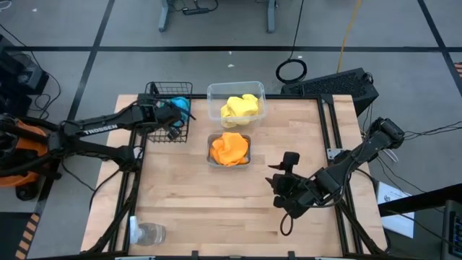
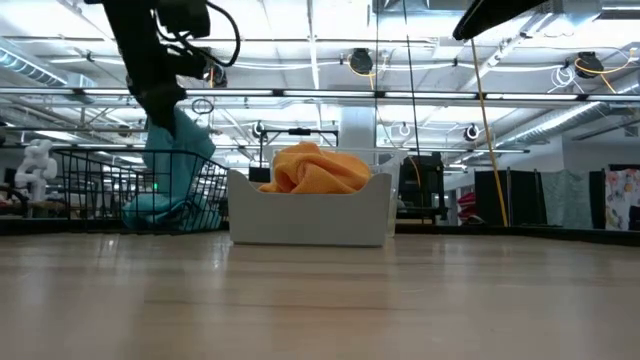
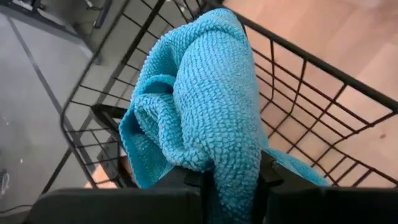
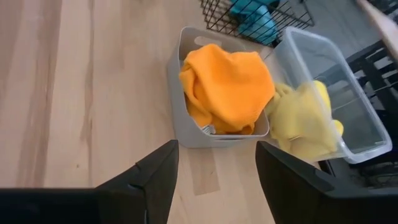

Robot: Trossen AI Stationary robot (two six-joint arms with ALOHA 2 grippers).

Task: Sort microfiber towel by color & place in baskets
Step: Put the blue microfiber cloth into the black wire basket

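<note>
Clamped on the blue towel (image 3: 205, 99), your left gripper (image 1: 173, 115) is over the black wire-mesh basket (image 1: 157, 92) at ten o'clock on the table, cloth hanging down inside it. Your right gripper (image 1: 285, 189) waits at four o'clock, its fingers (image 4: 155, 177) spread and empty. Orange towel (image 1: 229, 148) sits in the grey tray (image 1: 210, 160) at centre, yellow towel (image 1: 240, 107) in the clear plastic tub (image 1: 214, 91) just beyond at twelve. Watch the release: that looped cloth could snag on the wire rim, or drape over it and slide out.
</note>
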